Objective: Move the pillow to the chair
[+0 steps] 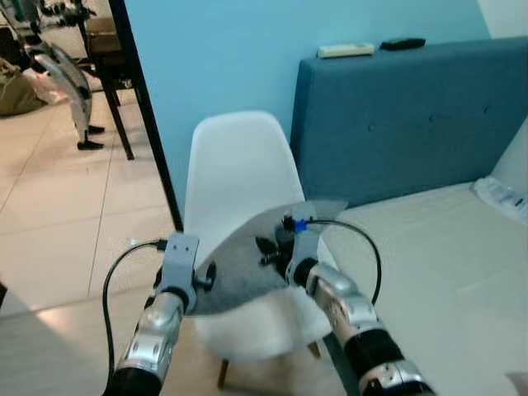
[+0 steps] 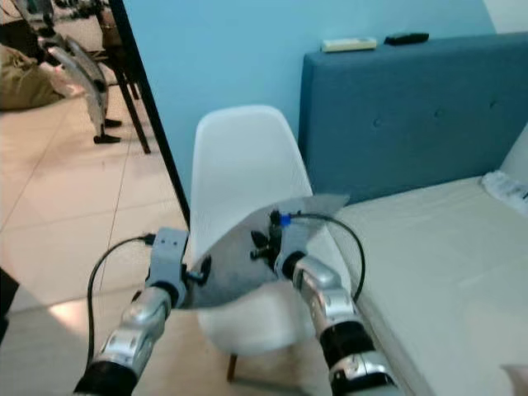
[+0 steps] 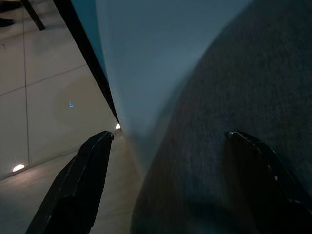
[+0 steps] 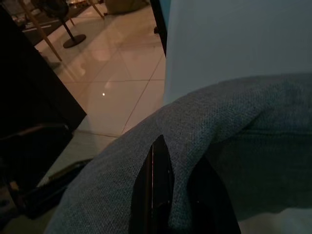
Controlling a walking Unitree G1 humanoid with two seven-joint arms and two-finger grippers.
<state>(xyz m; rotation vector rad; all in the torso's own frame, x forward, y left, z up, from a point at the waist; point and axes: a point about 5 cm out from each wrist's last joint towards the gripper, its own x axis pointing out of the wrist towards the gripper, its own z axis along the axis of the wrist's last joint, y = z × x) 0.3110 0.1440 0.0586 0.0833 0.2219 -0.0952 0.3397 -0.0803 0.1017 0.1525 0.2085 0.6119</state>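
Over the white chair (image 1: 239, 177), between both grippers: grey pillow (image 1: 247, 260), held flat above the seat, far corner reaching toward the bed (image 1: 429, 256).

Right gripper (image 4: 168, 190): fingers clenched on a fold of pillow fabric; cloth bunches up and over the fingertips, w/ chair back just beyond them.

Left gripper (image 3: 168, 146): fingers spread apart, released. One finger (image 3: 80, 180) stands clear over the tiled floor (image 1: 58, 214); the other lies against the pillow's grey weave. Chair back just ahead of the tips; black door frame (image 1: 144, 107) beyond, on the floor side.

Background: blue headboard (image 1: 396, 115) beside the chair, w/ a white remote (image 1: 345, 50) and a dark remote (image 1: 403, 43) on its top edge. Light-blue wall (image 1: 272, 41) behind chair and headboard.
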